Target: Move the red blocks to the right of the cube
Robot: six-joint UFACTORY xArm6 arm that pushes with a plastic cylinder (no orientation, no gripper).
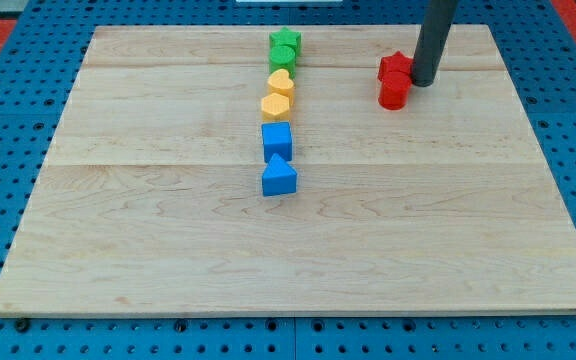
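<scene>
Two red blocks touch each other near the view's top right: a red star-like block [395,66] and, just below it, a red cylinder-like block [394,92]. My tip [423,83] stands right against their right side. The blue cube [277,141] sits at the board's middle, well to the left of and below the red blocks. A blue triangular block [279,177] lies just below the cube.
Above the cube runs a column: an orange hexagon-like block [275,105], a yellow heart-like block [282,82], a green cylinder [283,58] and a green star [285,41]. The wooden board [148,250] lies on a blue pegboard table.
</scene>
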